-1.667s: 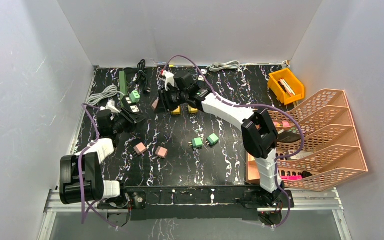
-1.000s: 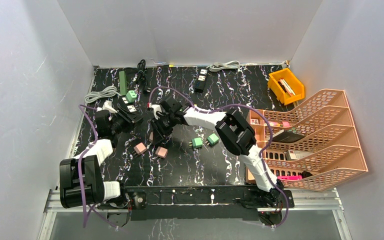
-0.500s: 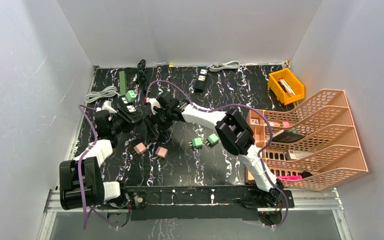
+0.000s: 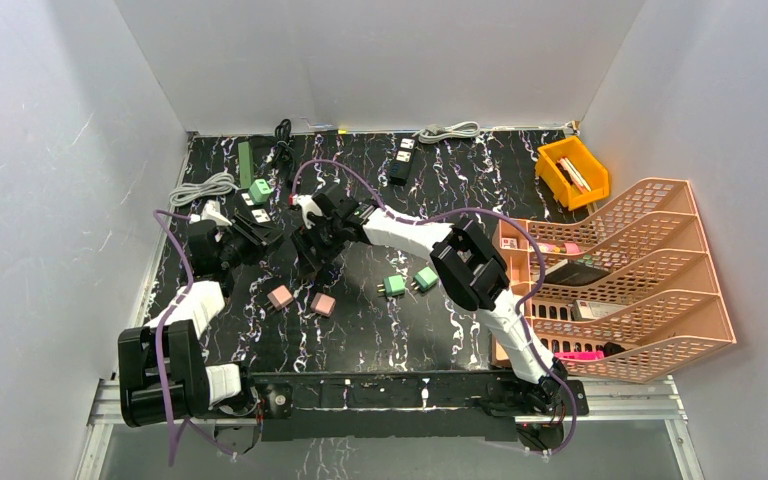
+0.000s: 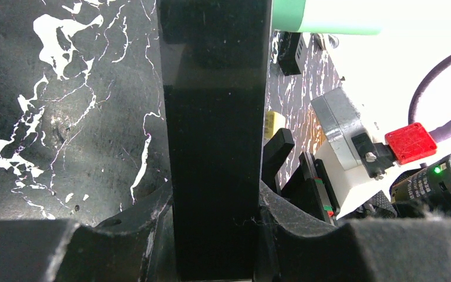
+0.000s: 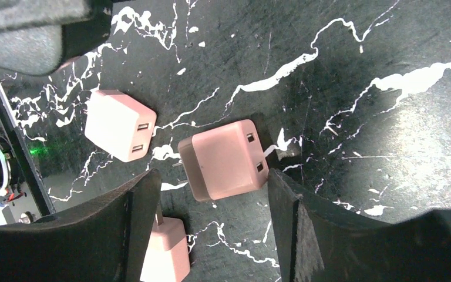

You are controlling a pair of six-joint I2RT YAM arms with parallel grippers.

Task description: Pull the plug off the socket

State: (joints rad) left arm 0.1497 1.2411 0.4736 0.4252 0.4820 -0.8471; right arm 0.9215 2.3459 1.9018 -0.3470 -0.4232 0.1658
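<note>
Left hand [image 5: 214, 249] clamping socket strip [image 5: 214, 117], pink plug [image 6: 223, 158] lying loose

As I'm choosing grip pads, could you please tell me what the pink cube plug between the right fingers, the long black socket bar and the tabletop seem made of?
Pink cube plug: likely matte moulded plastic, rounded edges, no glare.
Long black socket bar: probably glossy plastic, faint reflections.
Tabletop: black with white veins, marble-look; stone or laminate, unclear.
</note>
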